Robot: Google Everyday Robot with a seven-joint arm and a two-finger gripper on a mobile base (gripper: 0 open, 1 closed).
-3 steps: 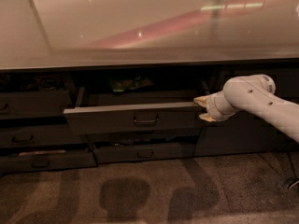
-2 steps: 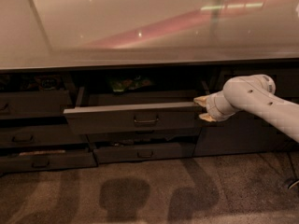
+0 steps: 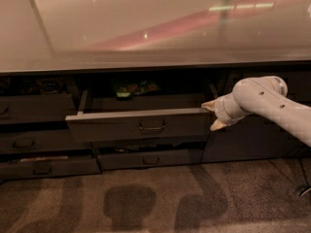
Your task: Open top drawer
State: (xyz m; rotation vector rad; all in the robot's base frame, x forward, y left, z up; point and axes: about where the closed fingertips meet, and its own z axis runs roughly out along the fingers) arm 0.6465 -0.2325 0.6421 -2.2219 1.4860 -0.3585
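The top drawer (image 3: 121, 125) stands partway out beneath the counter (image 3: 146, 28), its handle (image 3: 152, 127) free. At the drawer's right end sits the gripper (image 3: 213, 115) — fingers (image 3: 209, 105) spread apart, clasping nothing, the upper tip by the front's top corner — whether it touches, I cannot tell.

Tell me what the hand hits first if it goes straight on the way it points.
Probably the top drawer, at the right end of its pulled-out front: the hand points left, close beside that end. Depth is unclear, so it may already touch it or pass just behind.
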